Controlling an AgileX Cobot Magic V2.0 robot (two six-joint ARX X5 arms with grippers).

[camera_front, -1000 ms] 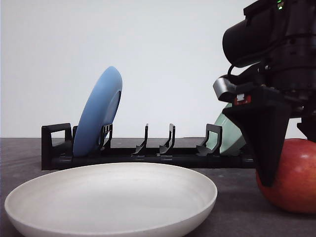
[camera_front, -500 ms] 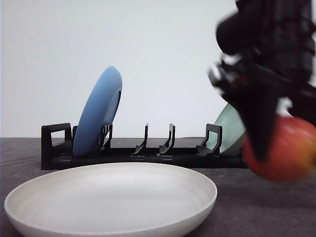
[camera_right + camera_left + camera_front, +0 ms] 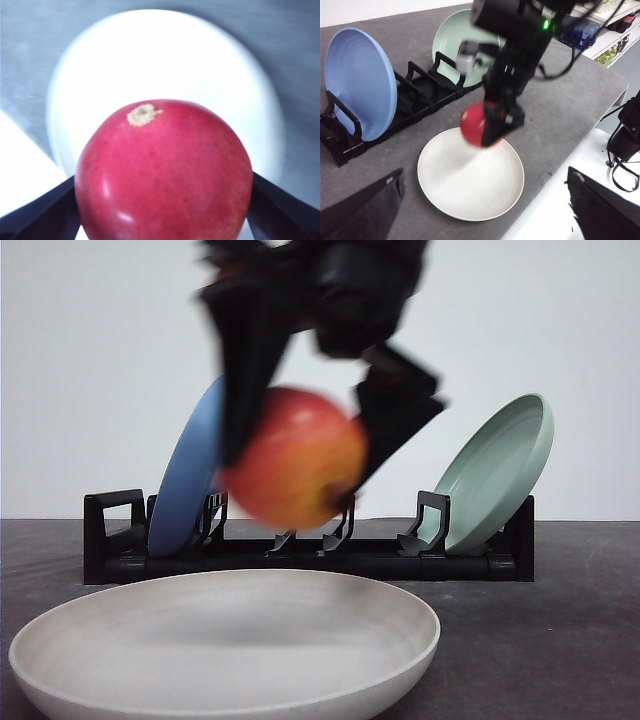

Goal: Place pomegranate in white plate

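The pomegranate [image 3: 295,458], red with yellow-orange patches, hangs in the air above the white plate [image 3: 130,645]. My right gripper [image 3: 292,478] is shut on it, one dark finger on each side. In the left wrist view the pomegranate [image 3: 476,125] sits over the far rim of the white plate [image 3: 465,187], held by the right gripper [image 3: 489,127]. The right wrist view has the pomegranate [image 3: 165,170] close up between the fingers [image 3: 42,210], with the white plate [image 3: 165,55] below. My left gripper [image 3: 485,175] stands open, high above the table, holding nothing.
Behind the white plate, a black dish rack [image 3: 300,562] holds a blue plate [image 3: 190,475] at its left end and a pale green plate [image 3: 495,470] at its right end. The grey table's edge [image 3: 600,120] runs near the shelves on one side.
The right gripper has lifted the pomegranate off the table at the right and swung it up and left over the white plate. The green plate is now uncovered.
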